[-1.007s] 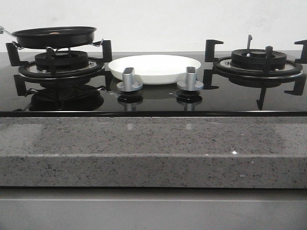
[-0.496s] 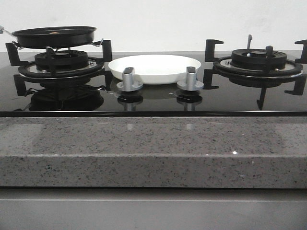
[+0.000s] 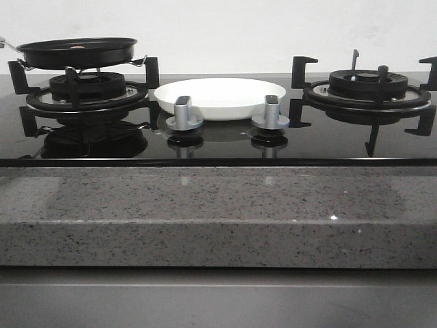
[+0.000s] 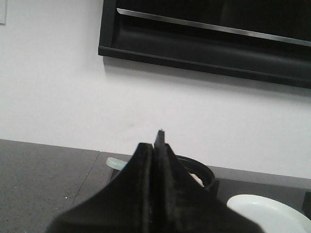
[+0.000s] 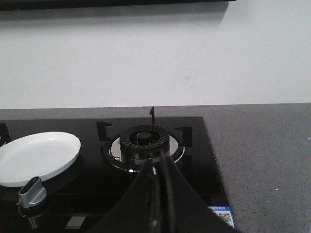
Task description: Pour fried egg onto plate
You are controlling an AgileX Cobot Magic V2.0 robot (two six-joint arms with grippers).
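Note:
The black frying pan (image 3: pixel 76 52) sits on the left burner, and only a small orange spot of the fried egg (image 3: pixel 78 47) shows over its rim. The white plate (image 3: pixel 220 97) lies on the hob's glass between the two burners, behind the knobs. Neither gripper appears in the front view. In the left wrist view my left gripper (image 4: pixel 156 148) is shut on nothing, held short of the pan (image 4: pixel 200 169), where a pale bit of the egg (image 4: pixel 196 178) shows beside the plate (image 4: pixel 267 213). My right gripper (image 5: pixel 157 159) is shut and empty in front of the right burner (image 5: pixel 144 141), with the plate (image 5: pixel 36 158) off to one side.
Two silver knobs (image 3: pixel 184 113) (image 3: pixel 271 113) stand in front of the plate. The right burner (image 3: pixel 369 85) carries black pan supports. A pale pan handle (image 4: pixel 116 163) sticks out toward the grey counter. A dark range hood (image 4: pixel 209 39) hangs above. A speckled stone ledge (image 3: pixel 218 212) runs along the front.

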